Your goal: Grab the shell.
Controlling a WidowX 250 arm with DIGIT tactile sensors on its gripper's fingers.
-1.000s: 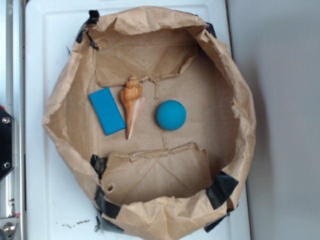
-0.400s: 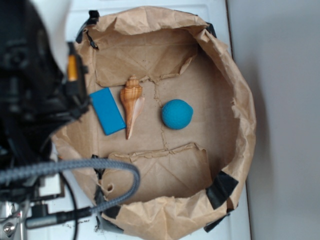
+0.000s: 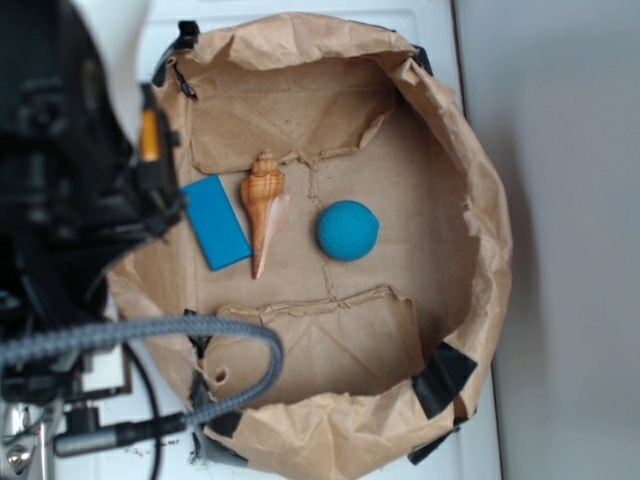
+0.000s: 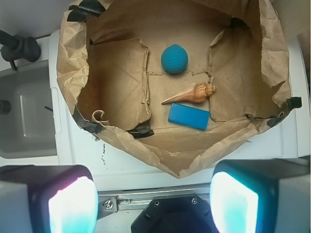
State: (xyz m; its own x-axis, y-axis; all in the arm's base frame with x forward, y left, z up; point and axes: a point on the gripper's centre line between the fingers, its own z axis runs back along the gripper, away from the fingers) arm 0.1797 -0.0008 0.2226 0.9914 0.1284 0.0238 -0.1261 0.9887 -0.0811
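Shell (image 3: 264, 207) in paper bag (image 3: 470, 180), between block (image 3: 214, 221), ball (image 3: 348, 230)

Teal ball (image 3: 348, 230), blue block (image 3: 215, 221) inside paper bag (image 3: 480, 200).

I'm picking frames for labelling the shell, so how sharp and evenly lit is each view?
Exterior view: the shell is sharp in soft, even light, but the dark arm at left is a blur. Wrist view: shell crisp, while the gripper pads at the bottom are out of focus and glow cyan.
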